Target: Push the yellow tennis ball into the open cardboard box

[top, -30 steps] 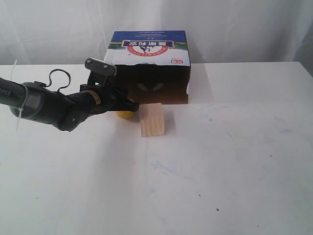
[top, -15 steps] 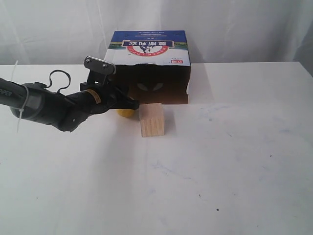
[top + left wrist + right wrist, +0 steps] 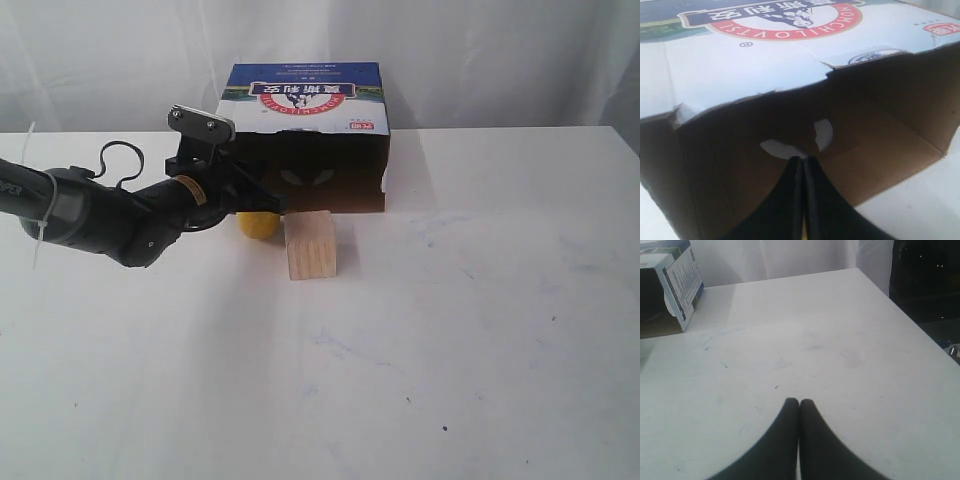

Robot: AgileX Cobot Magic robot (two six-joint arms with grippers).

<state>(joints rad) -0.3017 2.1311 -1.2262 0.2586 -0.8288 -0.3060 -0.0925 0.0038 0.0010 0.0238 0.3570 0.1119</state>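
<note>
The left tool (image 3: 802,159), fingers pressed together and holding nothing, serves as a blunt pusher pointed into the box (image 3: 300,98). The ball (image 3: 257,225) sits on the table (image 3: 450,340) under its tip, right at the box's open front, just beside the wooden block (image 3: 311,246). The right tool (image 3: 799,401), likewise closed and empty, hangs well apart, out of the way.

A pale wooden block (image 3: 309,245) stands upright on a white table (image 3: 470,340), left of centre and nearer the far edge than the near one. Faint scuffs and dark specks mark the tabletop. White drapery (image 3: 500,60) hangs behind the far edge.
</note>
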